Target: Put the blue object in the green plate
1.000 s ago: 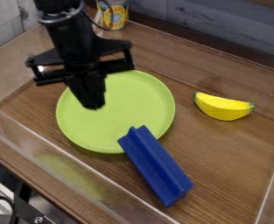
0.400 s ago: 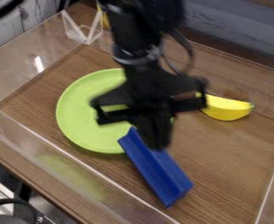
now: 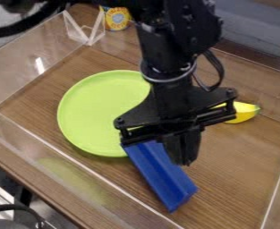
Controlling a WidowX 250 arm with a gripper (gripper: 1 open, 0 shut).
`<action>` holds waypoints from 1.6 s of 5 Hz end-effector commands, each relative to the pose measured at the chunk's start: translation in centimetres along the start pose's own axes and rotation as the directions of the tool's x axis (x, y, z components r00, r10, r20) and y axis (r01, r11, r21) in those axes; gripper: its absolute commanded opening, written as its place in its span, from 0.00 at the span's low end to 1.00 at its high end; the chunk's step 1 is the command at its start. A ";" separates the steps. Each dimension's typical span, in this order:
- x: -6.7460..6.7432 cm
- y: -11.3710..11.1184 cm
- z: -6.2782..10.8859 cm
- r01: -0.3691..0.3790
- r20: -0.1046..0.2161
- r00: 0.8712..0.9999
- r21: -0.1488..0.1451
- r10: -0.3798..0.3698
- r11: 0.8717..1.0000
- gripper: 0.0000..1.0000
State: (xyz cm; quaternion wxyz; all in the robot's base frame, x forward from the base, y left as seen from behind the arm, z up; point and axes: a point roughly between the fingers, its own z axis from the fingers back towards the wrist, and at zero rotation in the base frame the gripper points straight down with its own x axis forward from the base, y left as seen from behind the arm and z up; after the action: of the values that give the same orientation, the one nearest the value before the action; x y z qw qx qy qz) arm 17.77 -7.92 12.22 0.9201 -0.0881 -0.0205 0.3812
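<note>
Vs a sec ago: I was over the green plate [image 3: 89, 112], up near its middle. Now my arm has swung across to the right + toward the front of the pic, so I'm past the plate's near-right rim and hanging beside the blue object [image 3: 161, 174]. Plate is mostly uncovered now; before, my body hid part of its centre. The yellow banana-shaped thing [image 3: 242, 112] was in full view earlier, now my crossbar covers most of it, only the right end shows. Blue object itself hasn't shifted: same spot, same slant. Plate same spot too.

My gripper [image 3: 185, 154]: pointing straight down, fingers drawn together, fully closed, w/ nothing between them. The tip sits at the right long side of the blue object, about midway along it. Can't tell from this angle whether the tip actually touches that side or hovers just clear of it. I've no hold on anything.

Blue object: lying flat on the wood table [image 3: 238, 161], long axis running diagonally from just beside the plate's near-right rim down toward the front right. Upper end right at the plate's rim, whether touching or a hair apart I can't tell since my arm hides that bit. Not in the plate. Clear plastic wall [image 3: 35, 165] runs along the front-left edge of the table.
</note>
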 end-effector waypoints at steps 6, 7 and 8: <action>1.3 1.4 1.0 -0.290 0.083 0.953 -0.030 0.291 0.957 0.00; 1.4 1.5 1.0 -0.315 0.093 0.944 -0.028 0.316 0.949 0.00; 1.4 1.5 1.0 -0.335 0.103 0.936 -0.025 0.336 0.942 0.00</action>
State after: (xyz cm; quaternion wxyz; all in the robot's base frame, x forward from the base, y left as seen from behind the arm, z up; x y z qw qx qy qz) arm 17.36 -5.60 12.41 0.8381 -0.0655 -0.0483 0.5394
